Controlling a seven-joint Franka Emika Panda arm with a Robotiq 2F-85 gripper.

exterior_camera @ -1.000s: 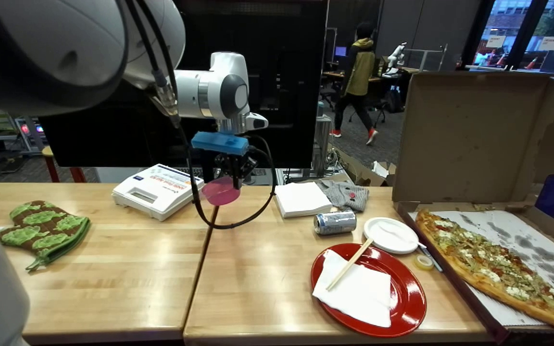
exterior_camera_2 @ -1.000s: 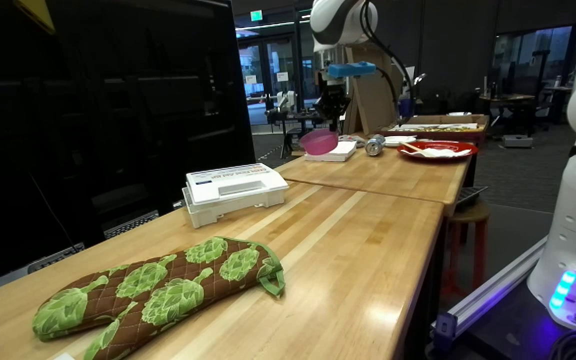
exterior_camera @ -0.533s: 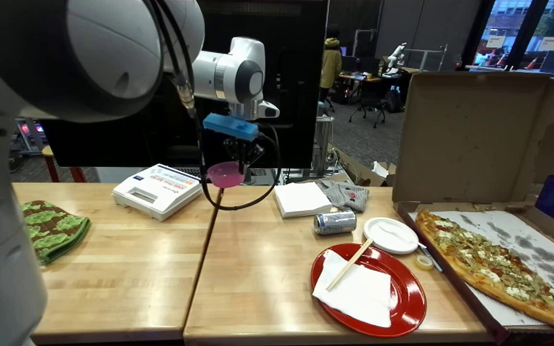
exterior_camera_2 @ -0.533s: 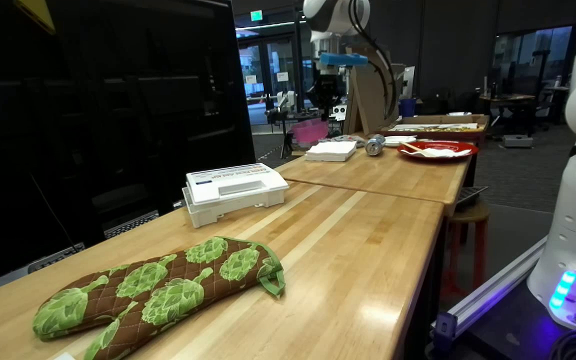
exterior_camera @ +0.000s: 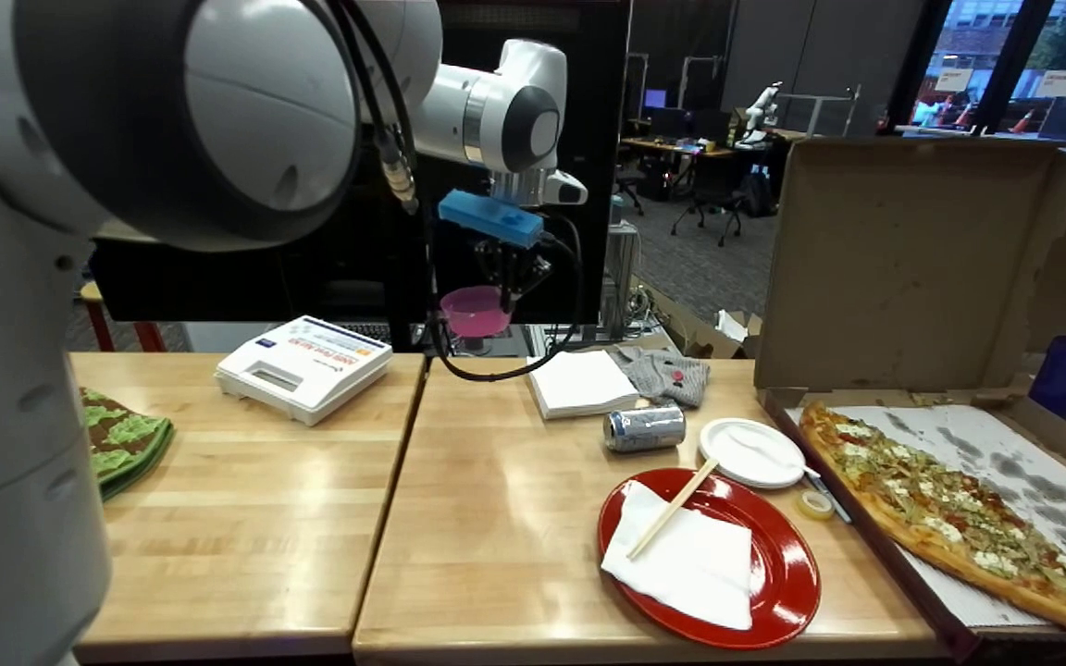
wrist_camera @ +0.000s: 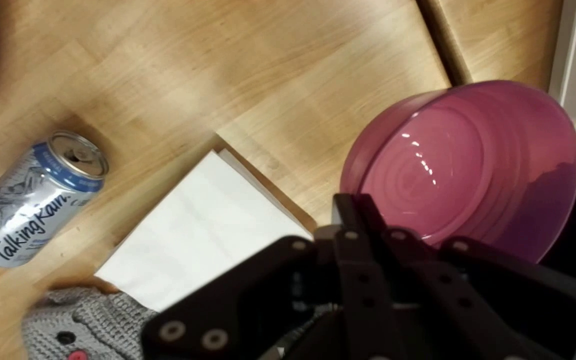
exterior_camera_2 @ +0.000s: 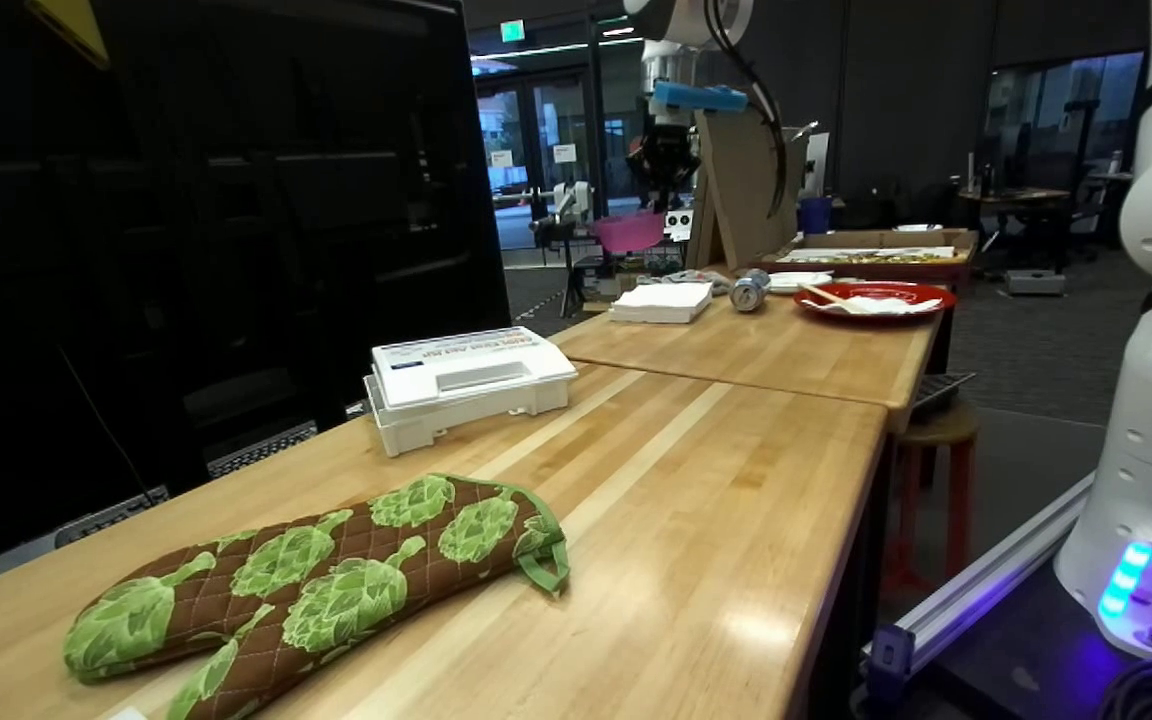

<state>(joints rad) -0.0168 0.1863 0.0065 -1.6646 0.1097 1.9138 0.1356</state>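
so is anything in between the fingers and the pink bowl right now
Nothing visible: the fingers are closed right on the rim of the pink bowl. The white paper stack and the can both lie outside that grip.

A black panel [exterior_camera_2: 186, 220] flanks the wooden table [exterior_camera_2: 681, 520]. Glass doors [exterior_camera_2: 528, 140] and a dark wall [exterior_camera_2: 916, 100] stand beyond the table.
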